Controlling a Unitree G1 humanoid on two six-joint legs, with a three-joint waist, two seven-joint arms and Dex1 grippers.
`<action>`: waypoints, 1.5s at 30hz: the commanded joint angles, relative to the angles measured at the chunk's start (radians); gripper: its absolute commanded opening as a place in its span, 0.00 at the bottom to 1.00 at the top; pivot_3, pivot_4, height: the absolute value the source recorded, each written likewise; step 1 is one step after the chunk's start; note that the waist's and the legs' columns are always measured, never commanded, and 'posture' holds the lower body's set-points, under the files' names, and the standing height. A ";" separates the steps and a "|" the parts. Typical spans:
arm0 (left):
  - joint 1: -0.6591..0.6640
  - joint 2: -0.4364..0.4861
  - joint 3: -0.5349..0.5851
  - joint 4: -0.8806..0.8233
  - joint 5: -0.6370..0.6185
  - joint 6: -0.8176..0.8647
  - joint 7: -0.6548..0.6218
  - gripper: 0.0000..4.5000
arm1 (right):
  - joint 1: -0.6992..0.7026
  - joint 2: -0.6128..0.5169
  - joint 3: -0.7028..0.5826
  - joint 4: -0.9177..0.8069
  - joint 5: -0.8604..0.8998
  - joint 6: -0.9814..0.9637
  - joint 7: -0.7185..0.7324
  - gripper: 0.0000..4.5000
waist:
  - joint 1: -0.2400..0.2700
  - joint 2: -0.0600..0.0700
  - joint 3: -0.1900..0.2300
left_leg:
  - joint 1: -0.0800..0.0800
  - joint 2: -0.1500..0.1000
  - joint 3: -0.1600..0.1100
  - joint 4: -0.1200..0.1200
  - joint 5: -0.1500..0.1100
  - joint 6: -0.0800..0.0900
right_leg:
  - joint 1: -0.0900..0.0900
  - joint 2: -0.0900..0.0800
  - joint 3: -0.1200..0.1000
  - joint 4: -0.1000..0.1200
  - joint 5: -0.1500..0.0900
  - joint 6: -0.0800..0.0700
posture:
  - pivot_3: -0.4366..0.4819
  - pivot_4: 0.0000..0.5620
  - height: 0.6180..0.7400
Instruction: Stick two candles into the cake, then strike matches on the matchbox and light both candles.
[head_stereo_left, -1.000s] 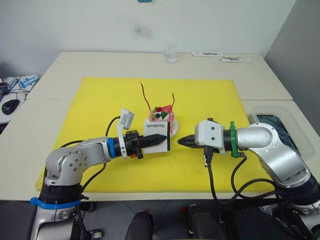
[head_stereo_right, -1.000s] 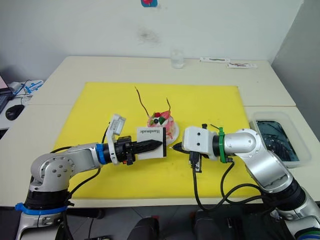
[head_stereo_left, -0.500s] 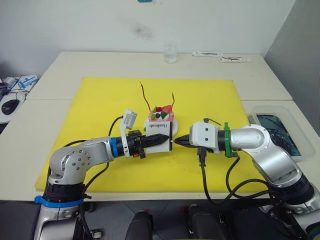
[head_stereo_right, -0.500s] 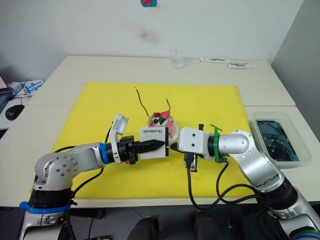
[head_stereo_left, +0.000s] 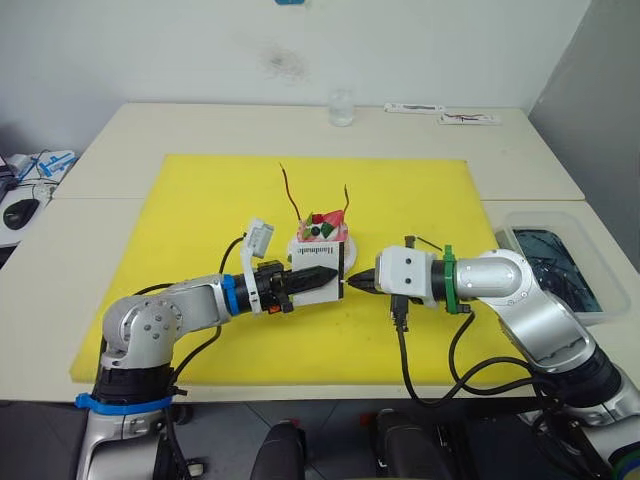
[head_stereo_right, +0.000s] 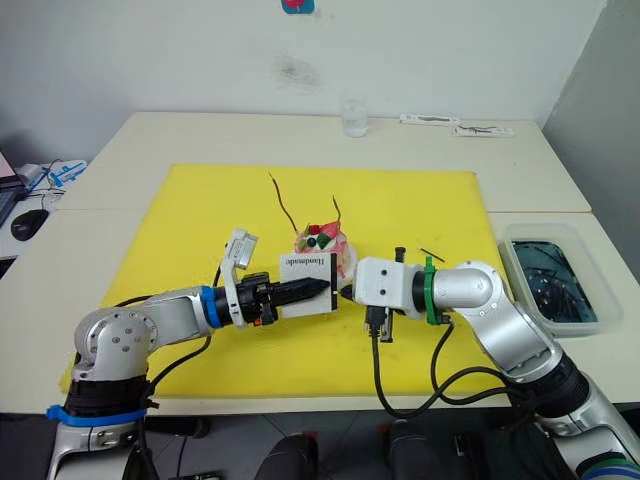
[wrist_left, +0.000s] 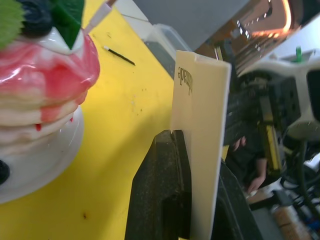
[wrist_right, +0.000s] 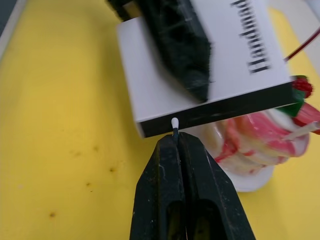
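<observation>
Both candles (head_stereo_left: 290, 190) already stand in the cake (head_stereo_left: 321, 240), so we judge the first half of the task done; neither wick shows a flame, and the lighting is all still ahead of us.

Just in front of the cake, our left gripper (wrist_left: 187, 150) has its fingers clamped on the matchbox (head_stereo_left: 319, 272), holding it upright with the black striking strip facing away from the cake's left side, towards our other arm. Our right gripper (wrist_right: 175, 137) has its fingers pressed narrow around a match (wrist_right: 174, 126), whose pale head sits at the strip, touching it or just short of it (we cannot tell which). No spark shows.

A second match (head_stereo_right: 432, 255) lies on the yellow mat (head_stereo_left: 200, 200), well to the right of the cake.

We still have to strike, light one candle, then repeat for the other.
</observation>
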 joint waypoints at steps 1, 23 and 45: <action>-0.072 0.068 0.110 0.018 -0.060 0.001 0.013 0.00 | 0.011 -0.032 -0.026 -0.087 0.041 0.022 0.046 0.00 | 0.002 0.000 0.000 | 0.000 0.000 0.000 0.000 0.000 0.000 | 0.000 0.000 0.000 0.000 0.000 0.000 | 0.48 0.27 1.00; 0.304 0.212 0.004 -0.155 0.123 -0.130 -0.113 0.00 | -0.186 0.119 -0.148 -0.086 0.167 0.264 -0.140 0.00 | -0.006 0.000 0.000 | 0.001 0.001 0.001 -0.001 0.000 0.000 | -0.001 0.000 0.001 0.001 -0.001 -0.002 | 0.48 0.27 1.00; 0.301 0.180 -0.048 -0.152 0.158 -0.153 -0.137 0.00 | -0.470 0.400 -0.052 0.336 -0.098 0.045 -0.393 0.00 | -0.010 0.001 0.000 | 0.001 0.001 0.002 -0.002 0.000 0.000 | -0.002 0.000 0.001 0.002 0.001 -0.004 | 0.48 0.27 1.00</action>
